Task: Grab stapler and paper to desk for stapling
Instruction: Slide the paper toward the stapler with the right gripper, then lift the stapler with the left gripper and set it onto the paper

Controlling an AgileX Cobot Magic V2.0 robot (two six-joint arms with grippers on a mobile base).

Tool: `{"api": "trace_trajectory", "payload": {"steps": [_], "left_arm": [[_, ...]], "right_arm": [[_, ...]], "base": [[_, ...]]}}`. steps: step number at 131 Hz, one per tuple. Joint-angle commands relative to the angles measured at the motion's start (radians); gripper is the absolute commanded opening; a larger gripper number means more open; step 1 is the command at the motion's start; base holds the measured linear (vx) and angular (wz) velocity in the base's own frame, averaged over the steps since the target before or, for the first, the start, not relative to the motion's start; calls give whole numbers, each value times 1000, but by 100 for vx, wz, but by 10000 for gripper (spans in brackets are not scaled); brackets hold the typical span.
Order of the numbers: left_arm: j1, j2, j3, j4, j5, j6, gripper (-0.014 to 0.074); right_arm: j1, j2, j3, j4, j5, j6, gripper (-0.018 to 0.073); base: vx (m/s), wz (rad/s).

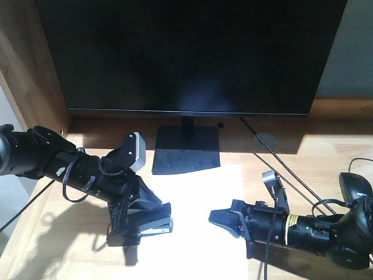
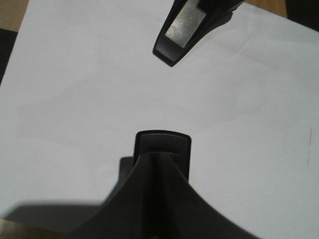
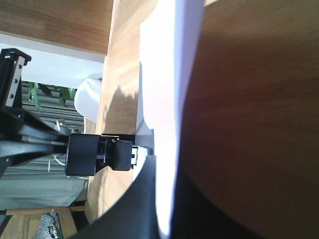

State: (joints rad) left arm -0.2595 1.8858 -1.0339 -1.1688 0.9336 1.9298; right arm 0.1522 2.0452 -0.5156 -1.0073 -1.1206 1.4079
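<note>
The flat white paper sheet (image 1: 198, 216) runs off the front view's bottom edge; the black desktop stapler (image 1: 143, 221) is largely hidden within the left gripper (image 1: 152, 220)

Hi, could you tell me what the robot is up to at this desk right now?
It is setting up to staple. The paper is held up off the desk in front of the monitor. The left gripper holds the stapler at the sheet's left edge, while the right gripper sits at its right edge with its fingers on either side of the sheet.
</note>
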Motion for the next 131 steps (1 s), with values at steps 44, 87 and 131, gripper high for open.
{"api": "trace_trajectory", "payload": {"steps": [44, 87, 131], "left_arm": [[-39, -37, -20, -54, -17, 10, -6], [-50, 48, -20, -42, -24, 8, -6], [-50, 109, -20, 8, -41, 8, -6]], "right_arm": [[-2, -35, -11, 13, -75, -13, 0], [-2, -35, -11, 27, -75, -13, 0], [-2, -35, -11, 27, -80, -13, 0]], "base": [[0, 0], [0, 0], [0, 0]]}}
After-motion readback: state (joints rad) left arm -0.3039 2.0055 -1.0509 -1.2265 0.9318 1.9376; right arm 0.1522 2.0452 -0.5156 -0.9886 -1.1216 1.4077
